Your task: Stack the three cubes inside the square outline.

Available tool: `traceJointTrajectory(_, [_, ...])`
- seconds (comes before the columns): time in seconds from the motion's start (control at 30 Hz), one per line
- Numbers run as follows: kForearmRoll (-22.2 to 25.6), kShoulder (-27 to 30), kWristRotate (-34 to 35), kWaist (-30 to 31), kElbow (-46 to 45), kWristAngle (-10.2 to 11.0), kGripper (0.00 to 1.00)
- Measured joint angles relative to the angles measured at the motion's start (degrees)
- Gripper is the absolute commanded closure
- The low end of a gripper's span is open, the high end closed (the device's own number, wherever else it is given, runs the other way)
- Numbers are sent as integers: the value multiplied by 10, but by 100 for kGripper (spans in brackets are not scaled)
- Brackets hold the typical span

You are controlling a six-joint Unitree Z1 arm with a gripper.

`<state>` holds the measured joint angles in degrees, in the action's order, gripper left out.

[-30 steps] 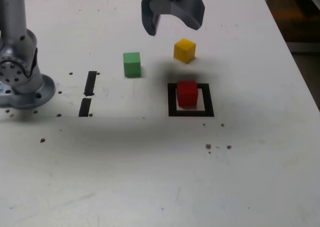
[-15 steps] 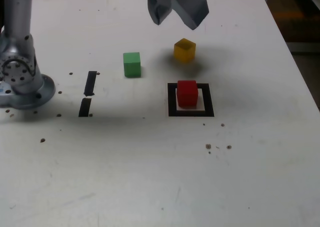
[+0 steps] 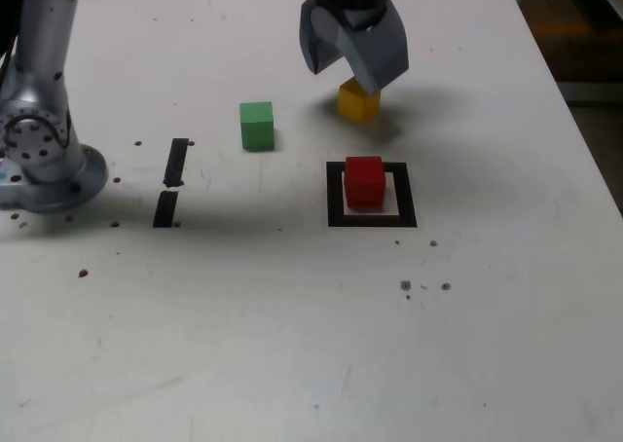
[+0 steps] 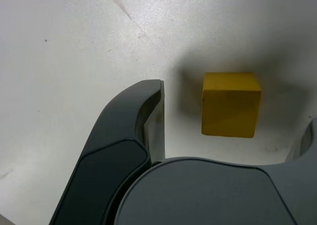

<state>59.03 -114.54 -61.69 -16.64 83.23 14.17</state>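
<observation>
My gripper (image 3: 350,76) hangs open just over the yellow cube (image 3: 356,104), its jaws straddling the cube without touching it. The wrist view shows the yellow cube (image 4: 230,104) on the table between the jaws, with one dark finger (image 4: 148,126) to one side and a gap between them. Inside the square outline (image 3: 372,220) sits the red cube (image 3: 365,181), nearer the camera than the yellow one. The green cube (image 3: 257,126) lies alone toward the exterior view's left.
The arm's grey base (image 3: 39,165) stands at the exterior view's left edge. Two short black tape strips (image 3: 175,162) (image 3: 165,208) lie between it and the green cube. The table's edge (image 3: 574,121) runs down the exterior view's right.
The gripper has come down and shifted slightly to the exterior view's right, now covering the top of the yellow cube. No cube has moved.
</observation>
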Motion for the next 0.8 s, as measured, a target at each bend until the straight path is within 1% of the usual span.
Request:
traceJointTrajectory(0.23, [-19,-28,-11,-4,1,-28,5])
traceJointTrajectory(0.37, [-26,-38,-11,-5,1,-34,8])
traceJointTrajectory(0.47, [-31,-42,-11,-6,2,-37,14])
traceJointTrajectory(0.57, [-33,-44,2,-10,2,-37,25])
traceJointTrajectory(0.73, [-35,-44,28,-20,0,-42,59])
traceJointTrajectory(0.8, [-39,-44,38,-21,0,-50,71])
